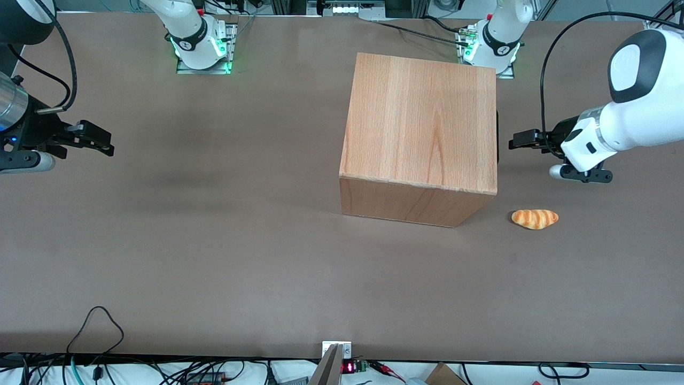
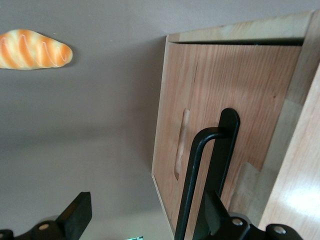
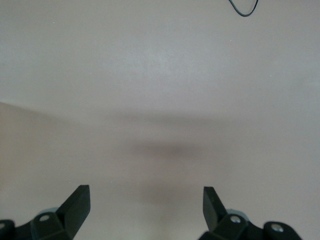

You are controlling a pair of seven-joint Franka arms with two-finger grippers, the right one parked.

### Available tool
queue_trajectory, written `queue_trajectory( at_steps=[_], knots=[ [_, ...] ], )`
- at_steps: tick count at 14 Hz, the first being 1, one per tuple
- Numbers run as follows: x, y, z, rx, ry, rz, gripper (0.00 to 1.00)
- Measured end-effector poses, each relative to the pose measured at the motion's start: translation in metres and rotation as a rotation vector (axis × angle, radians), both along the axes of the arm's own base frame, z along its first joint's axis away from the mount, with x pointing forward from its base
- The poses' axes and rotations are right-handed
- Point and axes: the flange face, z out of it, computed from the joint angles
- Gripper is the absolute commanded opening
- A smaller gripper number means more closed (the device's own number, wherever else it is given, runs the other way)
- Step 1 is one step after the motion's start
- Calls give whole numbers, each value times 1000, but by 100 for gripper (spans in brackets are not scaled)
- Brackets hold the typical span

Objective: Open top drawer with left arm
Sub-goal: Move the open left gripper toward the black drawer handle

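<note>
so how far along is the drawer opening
Nothing is done yet: the top drawer sits flush in the cabinet. In hand: the left arm's claw is open, level with the drawer front and a short way from it, and the black handle is close but ungripped. Left: close on the handle and pull.

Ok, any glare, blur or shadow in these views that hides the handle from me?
Front view: even light, soft shadows on the table, the handle mostly hidden by the cabinet. Left wrist view: the black bar handle is sharp against the top drawer; pale glare only on the cabinet edge; open pincer in front of it.
</note>
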Motion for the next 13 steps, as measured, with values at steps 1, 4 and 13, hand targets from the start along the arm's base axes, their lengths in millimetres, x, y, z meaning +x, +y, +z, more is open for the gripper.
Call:
queue_trajectory(
  at_steps=[1,4,13],
  knots=[
    [-1,0,-4,-5,-1,-8,100],
    [-3,-1,-14,-19,-2,-18,100],
    [-8,-3,-38,-52,16,-52,100]
  ],
)
